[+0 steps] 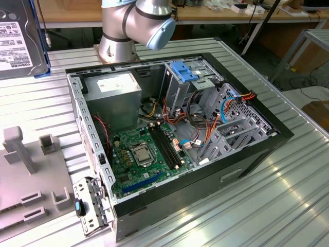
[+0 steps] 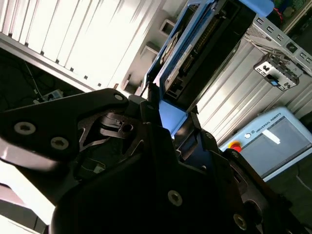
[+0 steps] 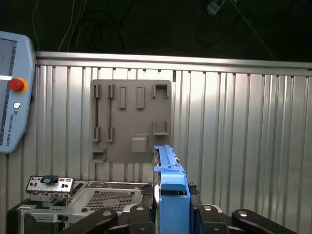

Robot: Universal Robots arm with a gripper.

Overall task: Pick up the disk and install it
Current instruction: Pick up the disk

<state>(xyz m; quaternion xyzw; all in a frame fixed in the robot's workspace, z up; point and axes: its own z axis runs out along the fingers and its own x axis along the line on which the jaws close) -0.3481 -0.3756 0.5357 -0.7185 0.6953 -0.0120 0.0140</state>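
the gripper [image 3: 171,212] is closed narrow on the disk [image 3: 165,165], with its black fingers [image 3: 139,217] pressed against either side of the blue carrier rail [image 3: 173,197], so the drive stands edge-on out of the jaws. in the exterior view the drive's labelled face [image 1: 15,41] hangs raised at the exterior view's upper left, well apart from the open computer case [image 1: 175,139] on the ribbed metal table [image 1: 257,206]. a grey fixture plate [image 3: 131,122] lies beyond the disk's far end.
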